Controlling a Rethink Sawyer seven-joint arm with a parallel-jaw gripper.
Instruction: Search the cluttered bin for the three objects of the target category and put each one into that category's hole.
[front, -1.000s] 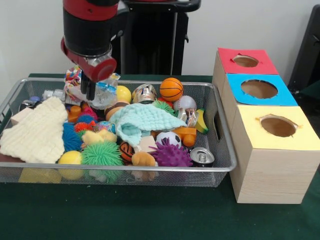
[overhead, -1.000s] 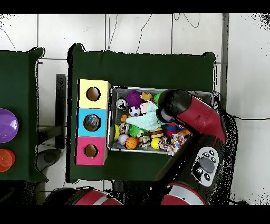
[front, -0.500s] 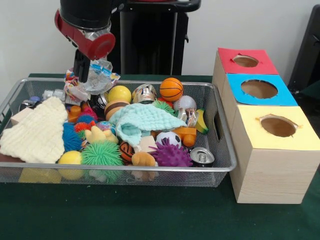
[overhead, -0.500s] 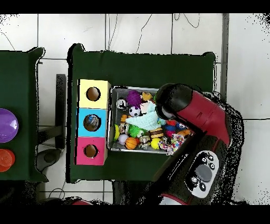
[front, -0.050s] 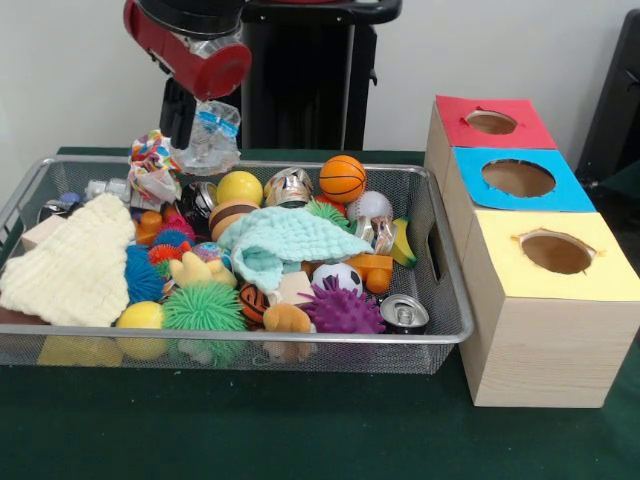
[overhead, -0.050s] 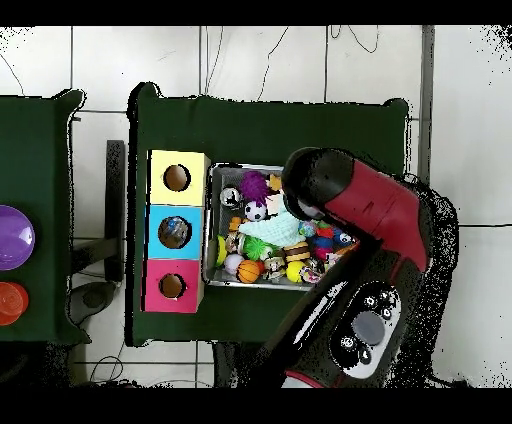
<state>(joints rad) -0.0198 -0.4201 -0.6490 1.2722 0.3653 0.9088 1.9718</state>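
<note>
My gripper (front, -0.050s: 196, 132) hangs above the back left of the wire bin (front, -0.050s: 441, 292), shut on a crumpled clear plastic bottle (front, -0.050s: 211, 142) with a blue label. The bottle is lifted clear of the clutter, just above the bin's rim. A crushed silver can (front, -0.050s: 404, 312) lies in the bin's front right corner, and a shiny crushed can (front, -0.050s: 288, 186) at the back. Beside the bin stand three boxes with a red hole (front, -0.050s: 490, 122), a blue hole (front, -0.050s: 517, 178) and a yellow hole (front, -0.050s: 556, 252). In the overhead view the red arm (overhead, -0.050s: 360, 205) hides the gripper and bottle.
The bin holds a teal cloth (front, -0.050s: 285, 240), a cream cloth (front, -0.050s: 75, 265), a basketball (front, -0.050s: 342, 177), a purple spiky ball (front, -0.050s: 343, 310), a green spiky ball (front, -0.050s: 205, 308) and a colourful wrapper (front, -0.050s: 153, 168). Green cloth (front, -0.050s: 300, 430) covers the table.
The gripper has risen out of the bin with the plastic bottle in it. The bottle now hangs clear of the clutter.
</note>
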